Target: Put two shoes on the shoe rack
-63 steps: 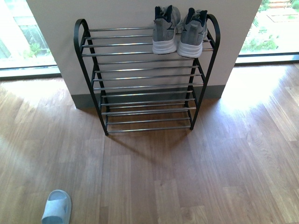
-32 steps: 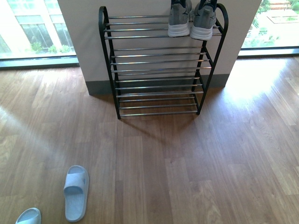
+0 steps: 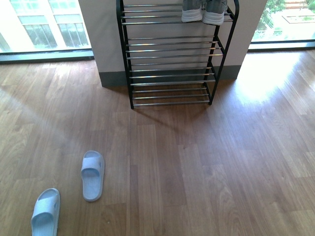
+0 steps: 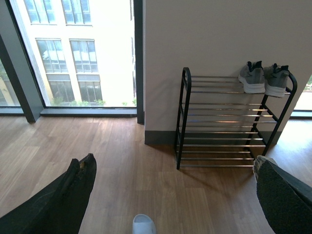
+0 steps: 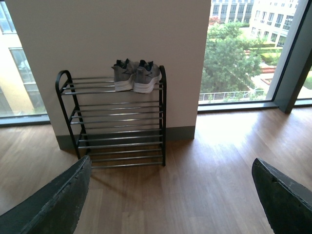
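The shoe rack (image 3: 172,54) stands against the wall, black uprights with chrome bars; I also see the rack (image 4: 229,122) in the left wrist view and the rack (image 5: 117,122) in the right wrist view. A pair of grey sneakers (image 3: 203,14) sits on its top tier at the right end. Two pale blue slides lie on the wood floor at the front left: one slide (image 3: 92,174) nearer the rack, the other slide (image 3: 46,212) at the frame's bottom. My left gripper (image 4: 175,195) is open above the floor, a slide's toe (image 4: 144,225) below it. My right gripper (image 5: 170,200) is open over bare floor.
Wide wooden floor (image 3: 206,167) stretches between me and the rack. Floor-to-ceiling windows (image 3: 44,24) flank the wall column on both sides, with a dark window post (image 4: 139,58) left of the rack.
The front view has pulled back and tilted down: the rack slid up the frame, and both slides came into view at the lower left.
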### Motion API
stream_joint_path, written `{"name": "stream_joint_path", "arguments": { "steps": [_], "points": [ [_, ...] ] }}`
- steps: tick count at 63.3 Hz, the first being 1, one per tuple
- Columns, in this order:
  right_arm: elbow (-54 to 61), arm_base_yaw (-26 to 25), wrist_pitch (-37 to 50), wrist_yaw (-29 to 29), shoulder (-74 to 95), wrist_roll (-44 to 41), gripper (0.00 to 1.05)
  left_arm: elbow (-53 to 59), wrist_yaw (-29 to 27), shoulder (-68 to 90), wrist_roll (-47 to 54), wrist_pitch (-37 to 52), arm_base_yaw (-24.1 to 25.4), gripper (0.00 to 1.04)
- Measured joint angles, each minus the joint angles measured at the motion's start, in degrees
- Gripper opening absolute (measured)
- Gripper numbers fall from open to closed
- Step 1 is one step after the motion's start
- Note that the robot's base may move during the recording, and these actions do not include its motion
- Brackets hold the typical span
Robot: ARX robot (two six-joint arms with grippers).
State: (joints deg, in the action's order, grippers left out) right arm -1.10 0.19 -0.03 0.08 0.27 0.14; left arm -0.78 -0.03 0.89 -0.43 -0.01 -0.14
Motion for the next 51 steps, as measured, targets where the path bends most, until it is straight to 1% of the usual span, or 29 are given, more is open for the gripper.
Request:
{"name": "stream_joint_path", "arguments": {
  "steps": [51],
  "points": [
    [0.0,0.0,0.0,0.0,0.0,0.0,0.96,0.0,0.0,0.0,0.0,0.0,0.0,0.95]
  ]
}}
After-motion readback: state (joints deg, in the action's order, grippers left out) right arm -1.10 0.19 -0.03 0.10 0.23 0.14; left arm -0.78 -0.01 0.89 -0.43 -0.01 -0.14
